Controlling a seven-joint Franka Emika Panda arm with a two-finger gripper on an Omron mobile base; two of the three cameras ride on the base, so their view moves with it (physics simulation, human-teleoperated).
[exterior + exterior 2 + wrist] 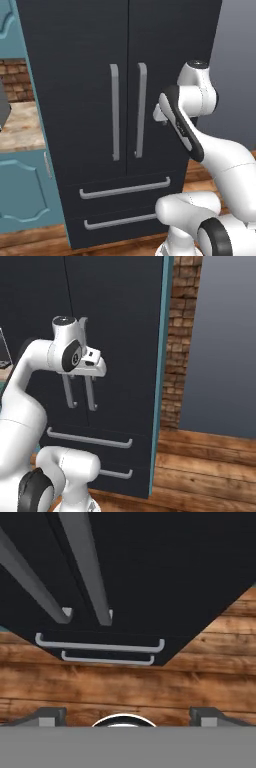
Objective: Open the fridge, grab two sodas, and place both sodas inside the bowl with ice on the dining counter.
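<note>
Fridge point(90, 100) dead ahead, both doors shut, filling my front. My tool point(127, 714) hangs before its right door, apart from it, tips spread wide and empty, looking down past the two bar handles point(115, 112) to the drawers point(125, 190) and wood floor point(125, 687). Teal cabinet point(22, 190) left, brick wall point(177, 356) right.

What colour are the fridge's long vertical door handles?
Grey, against the black fridge doors. The door handles show best in the left base view.

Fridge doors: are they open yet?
No, both doors of the fridge sit flush and shut, the two long handles side by side.
</note>
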